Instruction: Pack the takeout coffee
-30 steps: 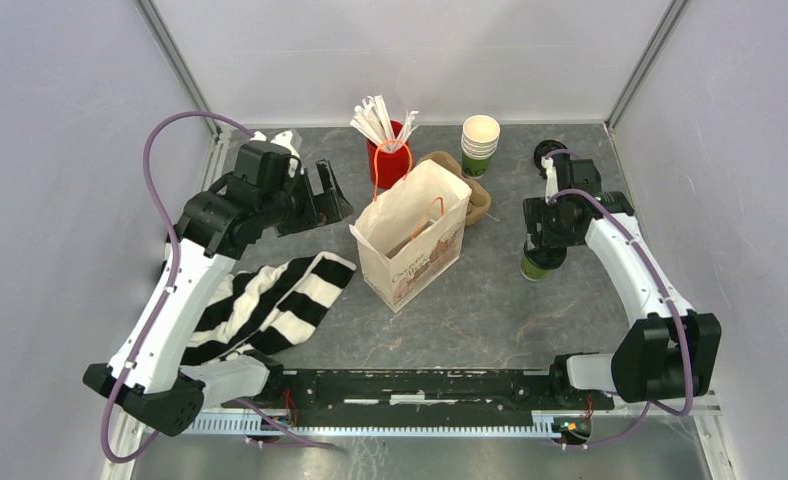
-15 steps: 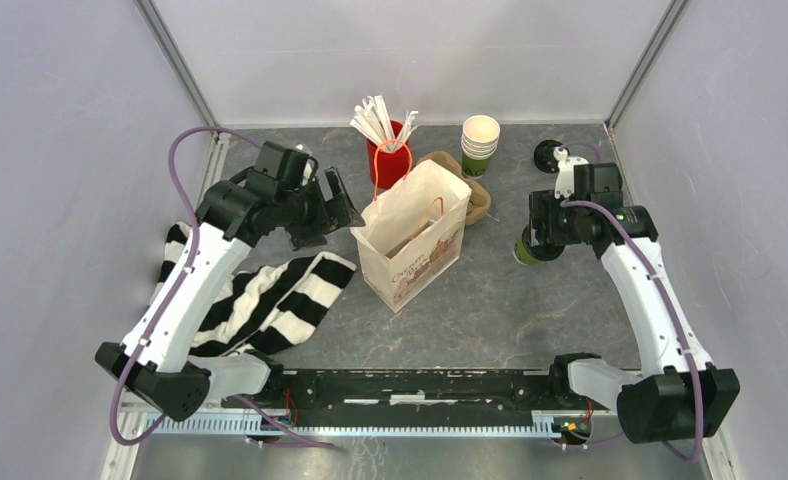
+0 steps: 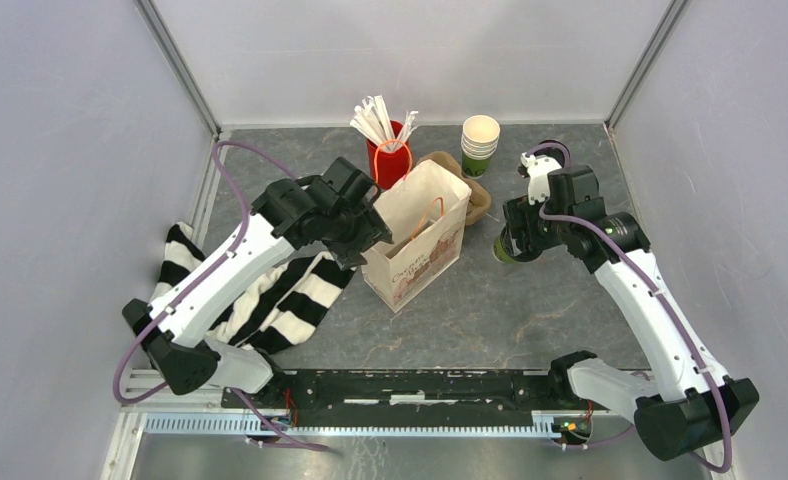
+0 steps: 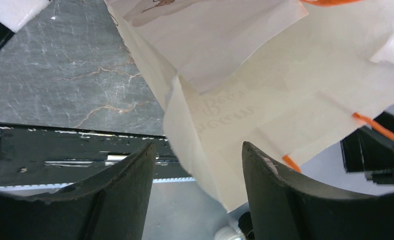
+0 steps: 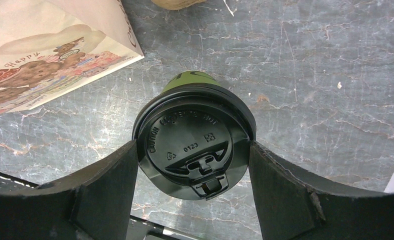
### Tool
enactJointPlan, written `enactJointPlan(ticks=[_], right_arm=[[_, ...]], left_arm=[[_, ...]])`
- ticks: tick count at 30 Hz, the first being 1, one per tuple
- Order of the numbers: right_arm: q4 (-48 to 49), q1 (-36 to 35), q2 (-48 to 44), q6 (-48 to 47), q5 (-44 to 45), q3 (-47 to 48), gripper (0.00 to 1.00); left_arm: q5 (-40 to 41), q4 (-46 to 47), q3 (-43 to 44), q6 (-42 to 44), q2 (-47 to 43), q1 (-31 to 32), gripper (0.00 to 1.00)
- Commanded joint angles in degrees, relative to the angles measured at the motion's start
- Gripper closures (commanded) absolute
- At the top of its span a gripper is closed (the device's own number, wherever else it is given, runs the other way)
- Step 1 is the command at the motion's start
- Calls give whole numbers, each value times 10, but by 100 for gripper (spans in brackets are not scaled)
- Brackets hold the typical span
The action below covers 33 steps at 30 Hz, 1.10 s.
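Grip on the takeout coffee (image 5: pixel 190 135) beside the paper bag (image 3: pixel 415 240)

The right hand (image 5: pixel 192 150) is clamping the takeout coffee, one finger pressing each side of the round black lid at nine and three o'clock in the wrist view. The green cup is showing just past the lid at twelve o'clock. From above, the coffee is sitting at three o'clock of the paper bag, near it but apart from it, over bare grey desk (image 3: pixel 530 310). Whether its base is touching the desk I cannot tell.

The left hand (image 4: pixel 197 147) is hovering at nine o'clock of the bag, up at its open rim. Its fingers are standing apart, and a folded edge of the bag's cream paper is lying between them. It is gripping nothing.

The bag is standing upright with its mouth open. A black-and-white striped cloth (image 3: pixel 270 300) is lying at eight o'clock of it, under the left arm. A stack of lidless green cups (image 3: pixel 480 140) is standing at one o'clock, and a red holder of wrapped straws (image 3: pixel 388 150) at twelve.
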<state>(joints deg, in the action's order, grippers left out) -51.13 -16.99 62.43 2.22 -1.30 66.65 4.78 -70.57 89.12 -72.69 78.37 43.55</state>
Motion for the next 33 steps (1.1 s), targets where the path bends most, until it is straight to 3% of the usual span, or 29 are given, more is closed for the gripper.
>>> enactJointPlan(ticks=[1, 14, 20, 26, 33], right_arm=[[10, -9, -25, -5, 32, 16, 30], [-8, -13, -51, -8, 54, 84, 37], [-8, -13, -82, -12, 80, 96, 43], [-8, -13, -114, -25, 129, 123, 47], [26, -13, -155, -50, 114, 122, 53]], left_arm=[[83, -36, 42, -97, 21, 21, 33], [117, 11, -11, -34, 3, 22, 65], [134, 46, -18, 56, 1, 22, 84], [157, 81, 6, 165, -2, 22, 92], [103, 168, -12, 334, -21, 22, 98]])
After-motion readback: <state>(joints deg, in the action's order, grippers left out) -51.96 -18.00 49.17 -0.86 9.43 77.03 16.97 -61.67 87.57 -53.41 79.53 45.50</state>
